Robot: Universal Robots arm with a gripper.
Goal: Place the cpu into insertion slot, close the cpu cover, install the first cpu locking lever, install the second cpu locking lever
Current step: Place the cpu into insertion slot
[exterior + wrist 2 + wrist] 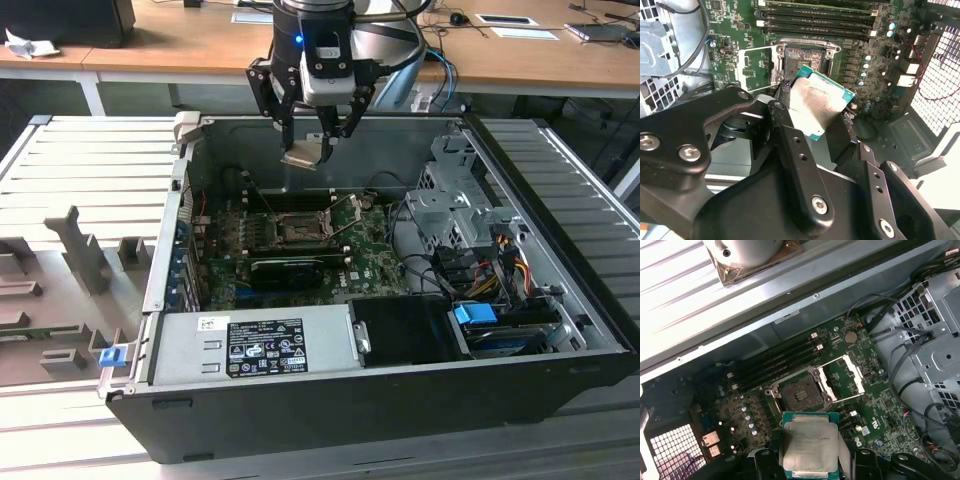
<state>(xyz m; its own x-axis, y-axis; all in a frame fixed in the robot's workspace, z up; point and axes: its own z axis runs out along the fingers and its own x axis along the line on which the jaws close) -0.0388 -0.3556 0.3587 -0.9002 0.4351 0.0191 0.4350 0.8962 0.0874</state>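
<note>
The cpu (810, 442) has a dull tan-silver metal face, smudged, with a green board edge. The gripper (311, 140) pinching it is matt black with shiny metal screw heads. The insertion slot (801, 392) is matt black plastic in a bright metal rim. The cpu cover (855, 374) is bare silvery sheet metal. The motherboard (880, 405) is green with a slight sheen. In the exterior view, the case (350, 410) is matt black outside. At its twelve o'clock is a smooth wood-look desk (150, 35), and at nine o'clock a pale ribbed panel (90, 160).

Lab, wooden desks (190, 35), opened computer case (400, 405)
</note>
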